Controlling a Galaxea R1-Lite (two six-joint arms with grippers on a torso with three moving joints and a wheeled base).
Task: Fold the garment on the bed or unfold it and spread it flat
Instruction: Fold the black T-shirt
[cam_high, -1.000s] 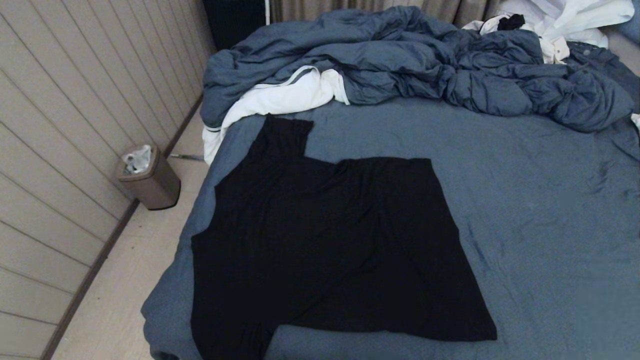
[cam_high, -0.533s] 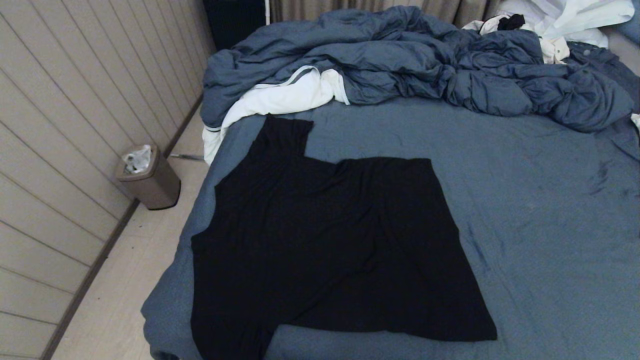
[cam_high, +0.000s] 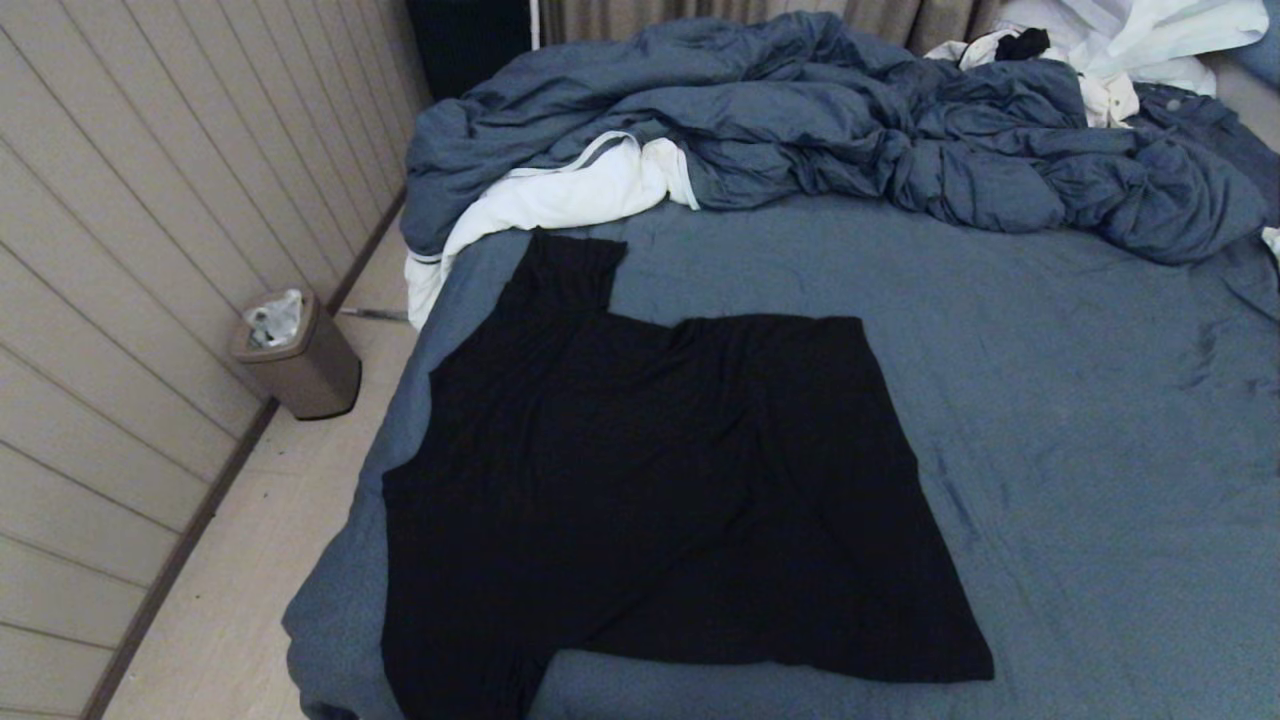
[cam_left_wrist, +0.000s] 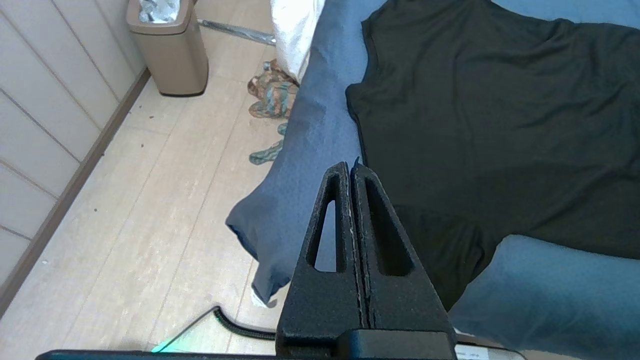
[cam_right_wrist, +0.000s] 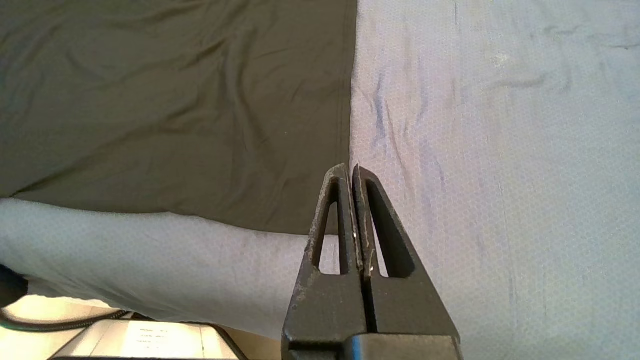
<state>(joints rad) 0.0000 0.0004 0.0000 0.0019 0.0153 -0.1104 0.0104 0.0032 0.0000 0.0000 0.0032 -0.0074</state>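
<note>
Left gripper (cam_left_wrist: 351, 167): fingers pressed together, empty, raised above the bed (cam_high: 1050, 400) edge. The garment (cam_high: 650, 490) lies spread flat beyond and between both grippers. Right gripper (cam_right_wrist: 351, 169): likewise closed, empty, above the garment's hem corner.

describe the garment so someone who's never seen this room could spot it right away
Start from the big bed with the slate-blue sheet. On its near left part, below the bunched blue-grey duvet and the white cloth, lies the garment, spread flat with one sleeve pointing toward that cloth. It is the only plain black piece lying flat; its neighbours are bunched and blue-grey or white.
</note>
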